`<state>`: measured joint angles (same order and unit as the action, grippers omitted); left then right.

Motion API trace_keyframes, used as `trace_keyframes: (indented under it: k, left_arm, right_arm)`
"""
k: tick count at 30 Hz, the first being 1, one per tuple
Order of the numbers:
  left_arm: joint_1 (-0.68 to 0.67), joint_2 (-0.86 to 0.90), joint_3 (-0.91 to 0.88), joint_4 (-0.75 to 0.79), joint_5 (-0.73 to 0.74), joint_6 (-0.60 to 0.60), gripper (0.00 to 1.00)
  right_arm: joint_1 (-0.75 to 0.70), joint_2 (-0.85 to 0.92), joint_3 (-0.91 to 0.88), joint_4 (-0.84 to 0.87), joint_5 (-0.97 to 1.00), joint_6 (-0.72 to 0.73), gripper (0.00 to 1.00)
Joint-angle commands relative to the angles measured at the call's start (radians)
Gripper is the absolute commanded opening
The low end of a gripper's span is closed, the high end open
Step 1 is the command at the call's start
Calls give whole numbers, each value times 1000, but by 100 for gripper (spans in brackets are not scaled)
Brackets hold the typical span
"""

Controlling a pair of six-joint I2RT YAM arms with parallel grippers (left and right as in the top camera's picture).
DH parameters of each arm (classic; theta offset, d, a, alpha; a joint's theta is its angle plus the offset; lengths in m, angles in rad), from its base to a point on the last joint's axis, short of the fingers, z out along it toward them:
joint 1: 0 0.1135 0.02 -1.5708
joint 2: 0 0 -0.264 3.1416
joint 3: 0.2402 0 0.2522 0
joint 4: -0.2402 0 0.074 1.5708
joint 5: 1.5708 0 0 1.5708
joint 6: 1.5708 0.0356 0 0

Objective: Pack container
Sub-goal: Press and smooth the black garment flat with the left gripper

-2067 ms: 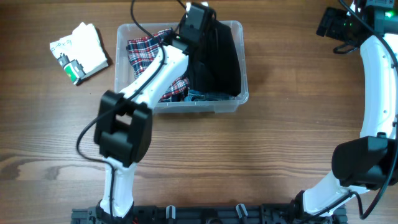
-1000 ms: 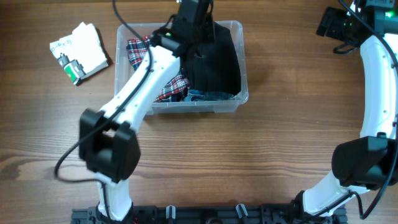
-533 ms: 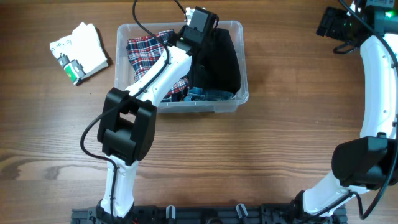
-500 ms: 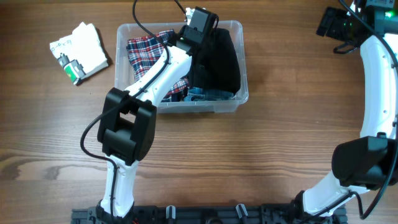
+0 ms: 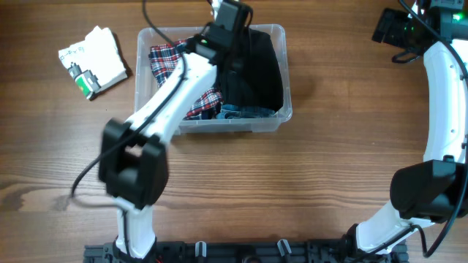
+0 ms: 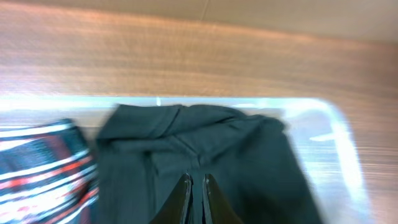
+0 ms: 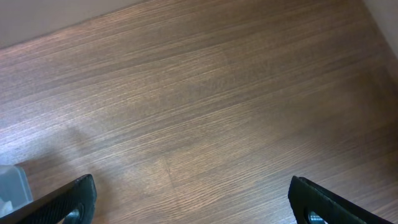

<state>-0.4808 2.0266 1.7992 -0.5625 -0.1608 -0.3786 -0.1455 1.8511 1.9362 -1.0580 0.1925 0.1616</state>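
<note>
The container (image 5: 284,45), a clear plastic bin, stands at the back middle of the table. Inside lie a dark folded garment (image 5: 262,69) on the right, a red plaid garment (image 5: 164,60) on the left and a bit of denim (image 5: 238,112) at the front. My left gripper (image 5: 232,16) hovers over the bin's back edge. In the left wrist view it (image 6: 196,182) is shut, with nothing seen between its fingers, just above the dark garment (image 6: 249,155). My right gripper (image 7: 193,199) is open over bare wood, far from the bin, at the back right (image 5: 391,29).
A white folded cloth with a green-and-black item on it (image 5: 93,58) lies on the table left of the bin. The bin's far rim (image 6: 311,106) shows ahead of the left fingers. The right arm (image 5: 446,95) runs along the right edge.
The left arm has swung and is blurred; its gripper moved slightly toward the bin's back edge. The garments and the right arm have not moved.
</note>
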Motion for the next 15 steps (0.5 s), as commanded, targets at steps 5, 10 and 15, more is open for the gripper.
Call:
trace_keyframes:
  k: [5,10,15]
  left_arm:
    - [5,-72,2,-201,14,-3,4]
    - [-3,-15,0,-368,163,-37,4]
    - [-27,46,0,-461,213,-37,4]
  right_arm:
    - [2,8,-1,3,18,-4,100]
    - [2,8,-1,3,18,-4,100]
    - [2,8,-1,3,18,-4,100]
